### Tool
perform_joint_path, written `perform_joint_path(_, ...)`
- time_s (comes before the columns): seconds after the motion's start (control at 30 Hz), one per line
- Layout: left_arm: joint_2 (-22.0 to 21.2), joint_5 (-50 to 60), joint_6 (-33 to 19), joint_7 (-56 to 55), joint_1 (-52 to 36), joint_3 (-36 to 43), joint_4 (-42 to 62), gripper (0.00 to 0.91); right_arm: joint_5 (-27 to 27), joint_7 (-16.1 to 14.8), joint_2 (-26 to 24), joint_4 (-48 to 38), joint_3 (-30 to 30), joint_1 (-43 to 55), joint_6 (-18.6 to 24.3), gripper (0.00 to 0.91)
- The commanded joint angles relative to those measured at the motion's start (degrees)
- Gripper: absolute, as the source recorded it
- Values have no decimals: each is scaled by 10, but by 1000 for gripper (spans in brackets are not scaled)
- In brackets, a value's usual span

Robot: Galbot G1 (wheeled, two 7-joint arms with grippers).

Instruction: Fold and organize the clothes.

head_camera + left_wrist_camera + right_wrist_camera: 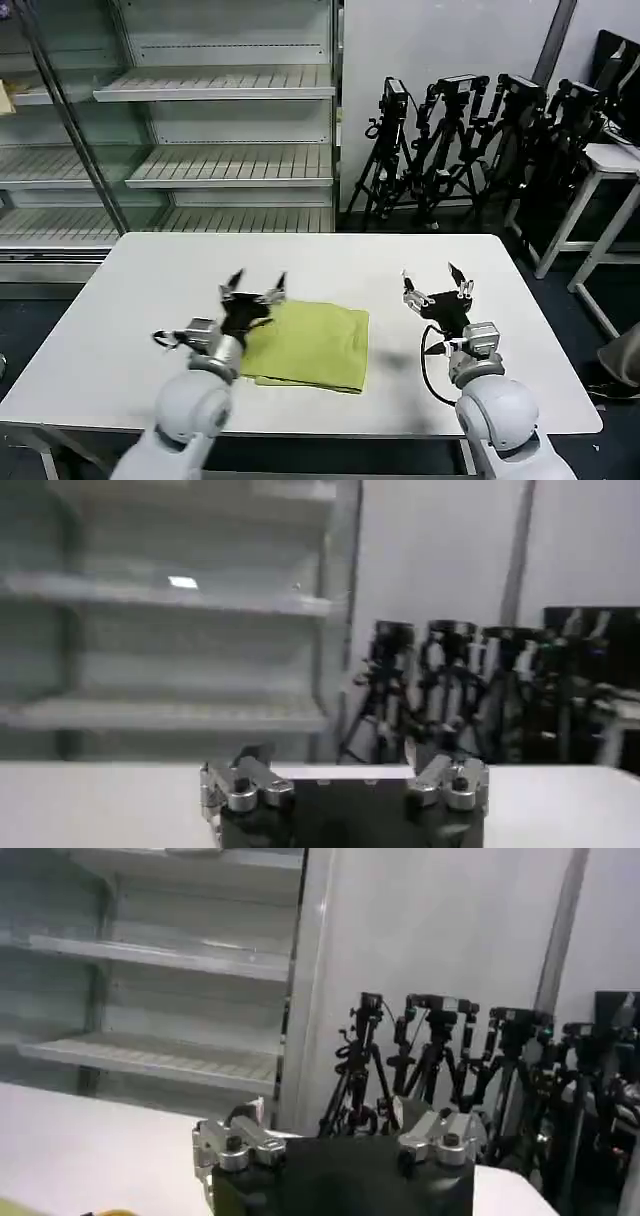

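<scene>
The left gripper [253,282] hovers with its fingers spread wide and holds nothing; it is over the left edge of the shirt [310,345], at about 9 o'clock from the middle of the cloth. The right gripper [433,282] is also spread and empty, and it stands apart from the shirt, at about 3 o'clock from it, over bare table [120,330].

The lime shirt lies on the white table, a little toward the near edge and between the two arms. It is already a compact, almost rectangular packet of several layers, with no sleeve or collar sticking out. Its near edge shows the layers not perfectly aligned.

I judge the folding is nearly done or complete. What may be left is only a last fold, some smoothing, or moving the packet to its place.

Behind the table, at 12 o'clock, stand empty shelves [230,90] and black tripods [460,140].
</scene>
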Motion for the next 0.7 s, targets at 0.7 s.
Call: perform_joint_path(0.7, 70, 87, -131, 183, 75, -193, 30, 907, -78, -15, 25, -31, 18, -17, 62, 907)
